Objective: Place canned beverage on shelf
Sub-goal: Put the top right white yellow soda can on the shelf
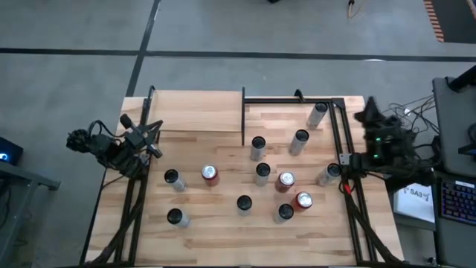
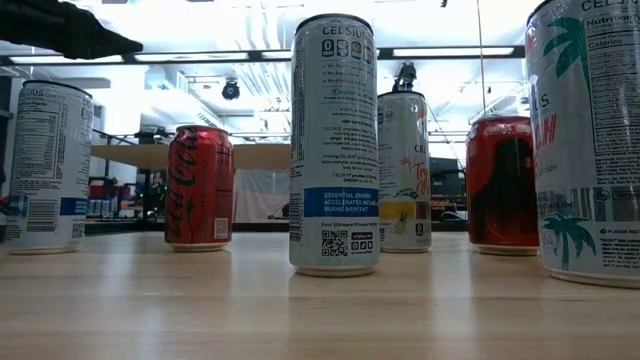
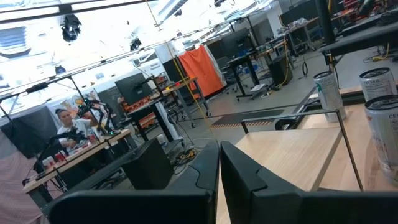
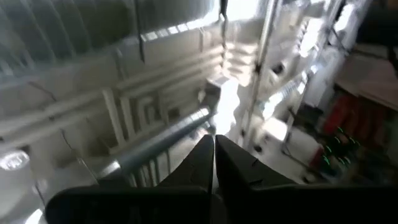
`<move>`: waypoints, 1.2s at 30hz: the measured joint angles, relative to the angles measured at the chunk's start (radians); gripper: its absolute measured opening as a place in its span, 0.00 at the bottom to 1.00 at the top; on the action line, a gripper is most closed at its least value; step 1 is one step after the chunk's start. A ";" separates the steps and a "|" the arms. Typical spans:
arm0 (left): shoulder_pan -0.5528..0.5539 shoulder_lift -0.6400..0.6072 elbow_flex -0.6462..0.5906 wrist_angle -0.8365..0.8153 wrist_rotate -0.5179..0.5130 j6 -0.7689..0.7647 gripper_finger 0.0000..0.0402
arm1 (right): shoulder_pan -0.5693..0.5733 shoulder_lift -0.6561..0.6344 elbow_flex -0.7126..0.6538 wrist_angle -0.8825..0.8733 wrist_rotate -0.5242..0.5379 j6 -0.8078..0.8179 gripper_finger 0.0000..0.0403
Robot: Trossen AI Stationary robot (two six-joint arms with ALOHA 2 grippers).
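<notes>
The shelf [image 1: 197,112] is seen raised over the far left part of the worktop [image 1: 223,231], with no can on it. Slim silver cans [image 1: 262,173] and red cans [image 1: 210,174] are stood scattered upright across the worktop, apart from one another. The left pincer [image 1: 152,134] is held clenched and empty at the worktop's left edge, just beside the shelf. The right pincer [image 4: 214,146] is likewise clenched on nothing, and the right arm [image 1: 379,138] is moving beyond the right edge

Bare pale-wood shelf [image 1: 197,112]; upright cans [image 1: 261,173] scattered on tabletop
</notes>
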 joint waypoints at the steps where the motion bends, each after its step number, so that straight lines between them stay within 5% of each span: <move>1: 0.000 0.000 0.000 0.000 0.000 0.000 0.00 | 0.000 0.002 -0.026 -0.008 -0.001 0.006 0.02; 4: 0.000 0.000 0.000 0.000 0.000 0.000 0.00 | 0.000 0.002 -0.086 -0.018 -0.024 0.002 0.02; 14: 0.000 0.000 0.000 0.000 0.000 0.000 0.00 | 0.003 0.023 -0.086 -0.583 -0.276 -0.018 0.02; 19: 0.000 0.000 0.000 0.000 0.000 0.000 0.00 | 0.003 0.075 -0.086 -0.776 -0.298 0.021 0.02; 27: 0.000 0.000 0.000 0.000 0.000 0.000 0.00 | 0.002 0.138 -0.085 -0.772 -0.280 0.033 0.02; 31: 0.000 0.000 0.000 0.000 0.000 0.000 0.00 | -0.002 0.135 -0.086 -0.745 -0.132 -0.047 0.02; 36: 0.000 0.000 0.000 0.000 0.000 0.000 0.00 | -0.002 0.140 -0.068 -0.751 -0.176 -0.079 0.02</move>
